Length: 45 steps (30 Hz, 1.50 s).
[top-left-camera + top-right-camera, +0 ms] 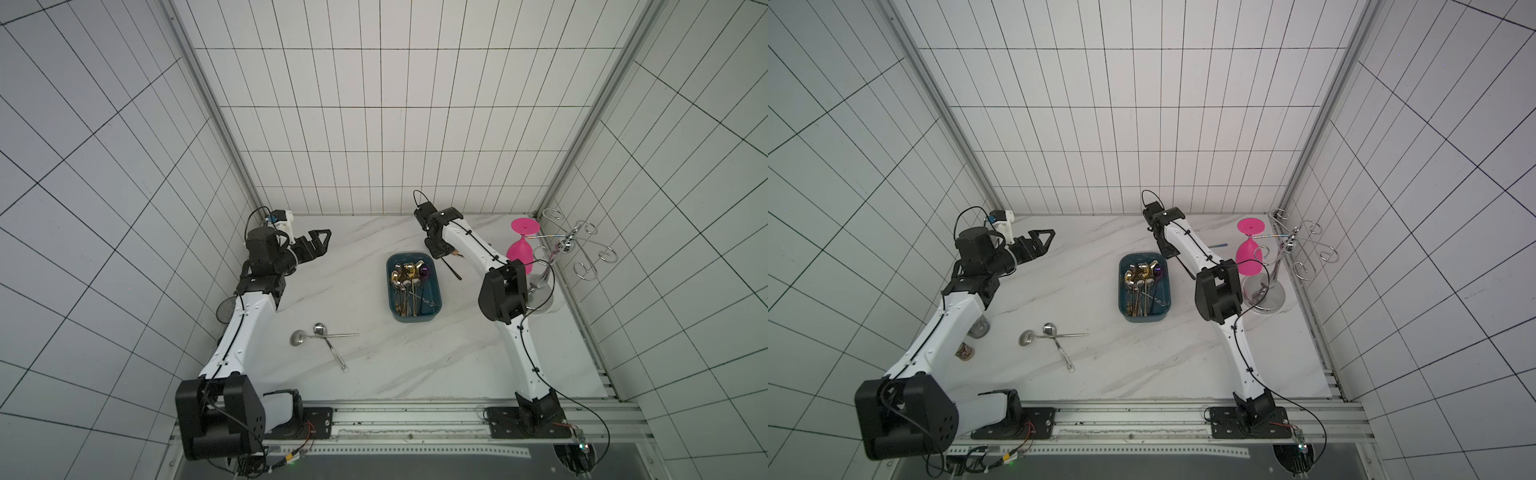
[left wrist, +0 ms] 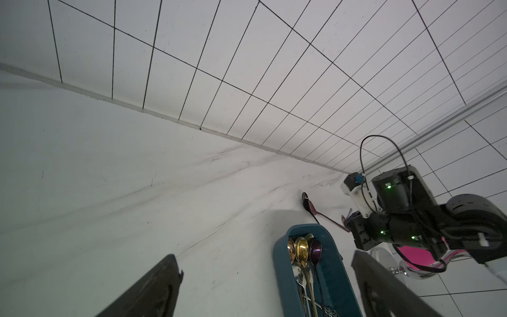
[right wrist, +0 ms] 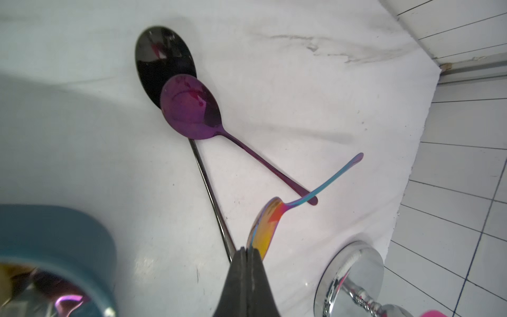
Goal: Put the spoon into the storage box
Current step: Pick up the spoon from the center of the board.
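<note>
Marble table point(image 1: 415, 374): carries everything listed; positions below are taken from the storage box.

Left arm point(image 1: 249, 316): reaches along the box's left side, well apart from it. The left gripper point(image 1: 324, 243) hangs off the box's far left corner, also well apart. In the left wrist view both fingers point(image 2: 153, 288) stand wide apart with nothing between them.

Right arm point(image 1: 519, 340): runs along the box's right side. The right gripper point(image 3: 248, 252) is just beyond the box's far right corner, with its jaws pressed together on the bowl edge of the rainbow spoon point(image 3: 264, 222).

Storage box point(image 1: 415, 318): dark teal, near the middle of the table in both top views. Inside lie several gold, silver and purple spoons point(image 1: 409, 270), bowls toward the far end.

Chrome rack point(image 1: 1266, 291): stands well to the right of the box, past the right arm. A pink goblet point(image 1: 519, 251) is at the rack, foot uppermost. It hangs from the rack.

Rainbow spoon: outside the box, near its far right corner. Its handle slants away from the jaws and crosses the handle tip of the purple spoon point(image 3: 192, 107). Whether it is clear of the table cannot be told.

Purple spoon: on the table, with its bowl overlapping the bowl of a black spoon point(image 3: 162, 55).

Two silver spoons point(image 1: 320, 336): on the table off the box's near left corner, handles crossed.
</note>
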Tool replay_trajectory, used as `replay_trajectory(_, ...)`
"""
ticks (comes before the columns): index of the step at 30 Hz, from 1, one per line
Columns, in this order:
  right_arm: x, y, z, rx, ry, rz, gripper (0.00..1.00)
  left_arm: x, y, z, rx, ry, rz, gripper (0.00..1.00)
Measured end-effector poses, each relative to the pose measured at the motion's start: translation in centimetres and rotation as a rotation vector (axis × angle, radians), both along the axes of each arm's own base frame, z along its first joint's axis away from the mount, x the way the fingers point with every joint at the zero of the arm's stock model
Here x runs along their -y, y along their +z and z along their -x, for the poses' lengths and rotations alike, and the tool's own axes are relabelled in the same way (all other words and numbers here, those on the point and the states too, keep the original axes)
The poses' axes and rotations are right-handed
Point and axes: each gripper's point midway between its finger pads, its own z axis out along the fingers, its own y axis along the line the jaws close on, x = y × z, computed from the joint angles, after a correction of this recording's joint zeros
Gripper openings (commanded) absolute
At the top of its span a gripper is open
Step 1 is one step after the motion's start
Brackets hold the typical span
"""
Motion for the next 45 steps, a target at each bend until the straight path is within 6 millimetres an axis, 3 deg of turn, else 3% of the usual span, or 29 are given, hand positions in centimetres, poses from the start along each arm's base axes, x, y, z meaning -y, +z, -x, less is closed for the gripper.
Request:
replay_trajectory(6,-0.5,7.0,1.7,0.08,-0.023,-0.164,0.0,3.3,0.3,0.3,0.081,-0.148,-0.087,0.99)
replay_trajectory(14,-2.0,11.8,4.4,0.079,-0.063,-0.411,0.0,7.7,-1.3,-0.7,0.19,-0.351,-0.215,0.99)
replay_trajectory(25,-4.3,21.7,7.5,0.151,-0.142,-0.878,0.0,17.7,0.1,-1.5,0.531,-0.648,-0.378,0.98)
replay_trajectory(30,-4.8,25.2,8.4,0.176,-0.178,-1.075,0.0,21.4,0.2,-1.3,0.643,-0.726,-0.432,0.97)
replay_trajectory(35,-5.7,26.1,9.1,0.143,-0.23,-1.234,0.0,24.3,-0.2,-1.5,0.721,-0.752,-0.479,0.97)
replay_trajectory(45,-7.9,23.0,8.4,0.027,-0.384,-1.417,0.0,28.0,-0.4,-3.3,0.79,-0.676,-0.56,0.94)
